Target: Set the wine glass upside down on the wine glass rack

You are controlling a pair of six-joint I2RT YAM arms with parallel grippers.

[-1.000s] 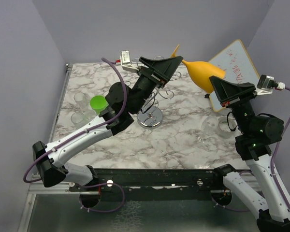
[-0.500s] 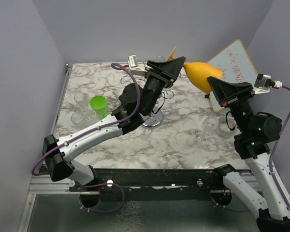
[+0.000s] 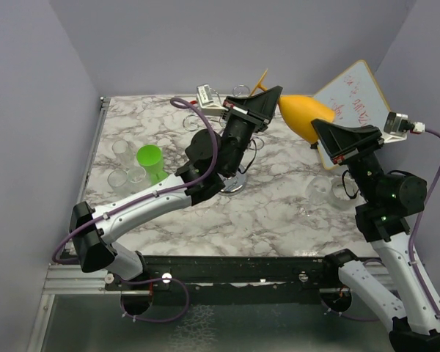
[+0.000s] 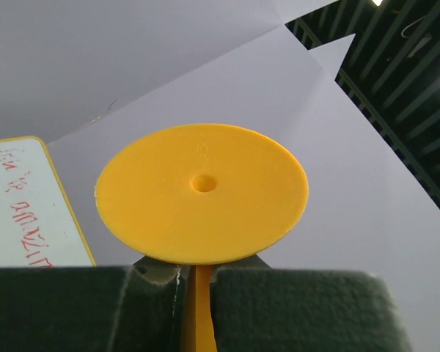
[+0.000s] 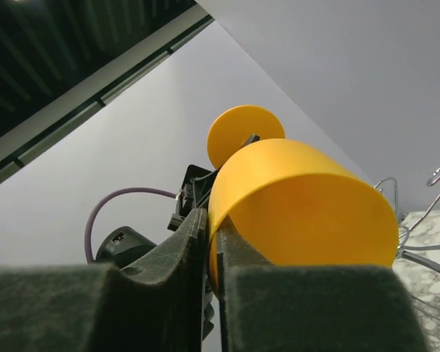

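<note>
The orange wine glass hangs in the air on its side above the far part of the desk, caught at both ends. The left hand is clamped on the thin stem just under the foot, and the right hand pinches the bowl's rim. If the two pull against each other, I'd fear the stem twisting loose. The wine glass rack sits under the left arm, easy to knock.

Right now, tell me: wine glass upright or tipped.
Tipped sideways: wine glass spans midair, stem in left end effector, bowl rim in right end effector.
</note>
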